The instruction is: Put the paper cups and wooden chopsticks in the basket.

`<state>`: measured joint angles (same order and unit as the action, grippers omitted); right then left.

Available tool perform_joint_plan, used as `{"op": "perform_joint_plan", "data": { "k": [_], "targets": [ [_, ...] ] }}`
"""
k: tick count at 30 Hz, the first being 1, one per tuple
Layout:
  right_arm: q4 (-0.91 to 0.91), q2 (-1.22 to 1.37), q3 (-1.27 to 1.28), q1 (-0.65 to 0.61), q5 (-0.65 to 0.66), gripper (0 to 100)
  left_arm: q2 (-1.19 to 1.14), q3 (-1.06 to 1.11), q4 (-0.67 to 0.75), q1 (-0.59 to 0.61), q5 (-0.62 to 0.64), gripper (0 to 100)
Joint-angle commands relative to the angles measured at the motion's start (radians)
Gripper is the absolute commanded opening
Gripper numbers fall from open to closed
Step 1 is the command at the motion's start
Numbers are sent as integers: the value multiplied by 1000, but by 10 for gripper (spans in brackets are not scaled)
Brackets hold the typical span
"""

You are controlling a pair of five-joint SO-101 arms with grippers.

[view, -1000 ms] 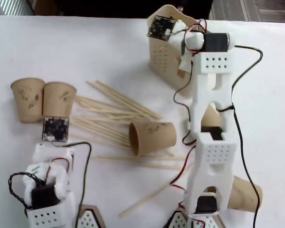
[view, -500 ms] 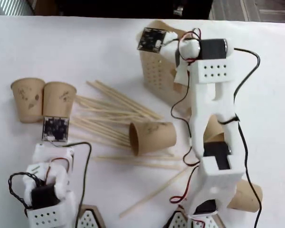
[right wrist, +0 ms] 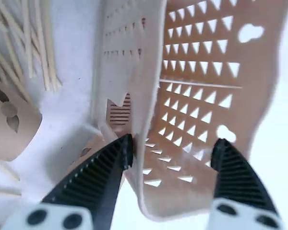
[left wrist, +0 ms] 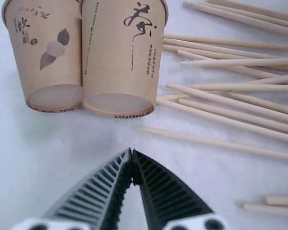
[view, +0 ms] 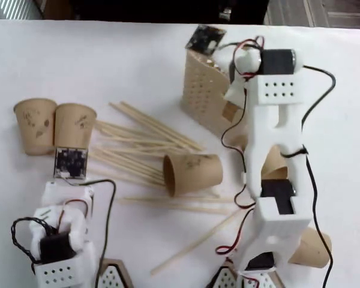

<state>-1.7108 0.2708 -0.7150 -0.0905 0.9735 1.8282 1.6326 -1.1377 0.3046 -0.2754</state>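
While right gripper [right wrist: 175, 146] straddles basket [right wrist: 197, 72], jaws apart

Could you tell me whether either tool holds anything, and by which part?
Nothing is clamped: the left tool is shut empty; the right tool is open astride the basket wall.

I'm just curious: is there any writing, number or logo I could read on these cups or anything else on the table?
On the cup with the brush mark: one dark brush-style character and thin vertical lines of print, too small to read.
On the cup with the leaf design: leaf and dot pictures plus tiny marks, not legible.
Around both cups' bases: a ring of fine print, blurred.
On the basket and the chopsticks: no text.
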Motion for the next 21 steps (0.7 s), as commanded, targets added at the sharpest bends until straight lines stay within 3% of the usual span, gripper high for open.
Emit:
{"op": "perform_joint_plan", "data": {
  "k": [1,11,21],
  "targets": [
    [-4,-113,-92,27,-77,306,-7,-8,20,5,-5,27],
    [-8,-421,-28,99,-143,305,-7,-8,20,5,-5,27],
    [-2,-792,609,171,-138,283,-7,-8,20,5,-5,27]
  ]
}}
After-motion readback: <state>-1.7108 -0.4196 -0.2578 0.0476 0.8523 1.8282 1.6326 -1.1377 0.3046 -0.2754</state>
